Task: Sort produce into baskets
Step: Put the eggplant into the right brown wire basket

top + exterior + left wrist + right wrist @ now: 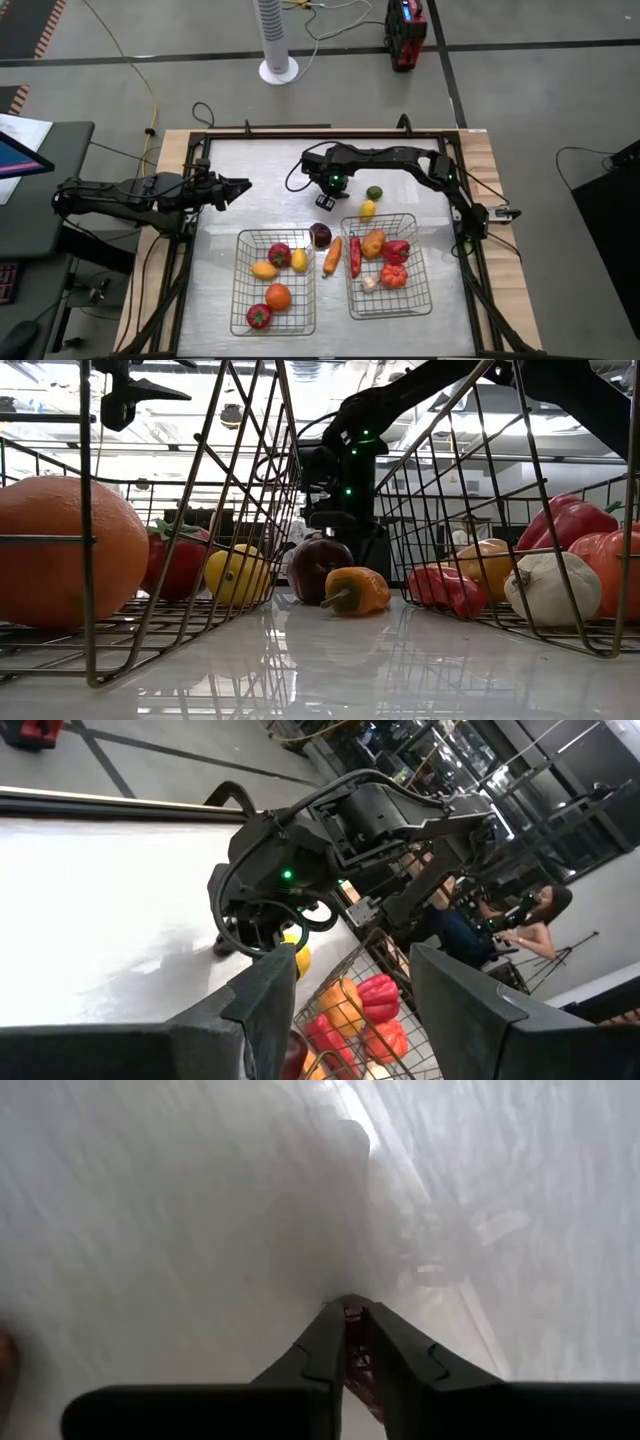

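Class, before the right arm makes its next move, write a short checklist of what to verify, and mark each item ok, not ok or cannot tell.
1. right claw shut: ok.
2. Something held in it: cannot tell; only a dark reddish sliver shows between the fingers.
3. left claw clear, over the table's left side: ok.
4. Both baskets upright: ok.
5. All produce sorted: not ok; lime, lemon, dark purple round and carrot lie outside.

A robotics lab: a framed worktop [230,165] on taped concrete floor, trailing cables [140,75], a seated person [505,915] at equipment.
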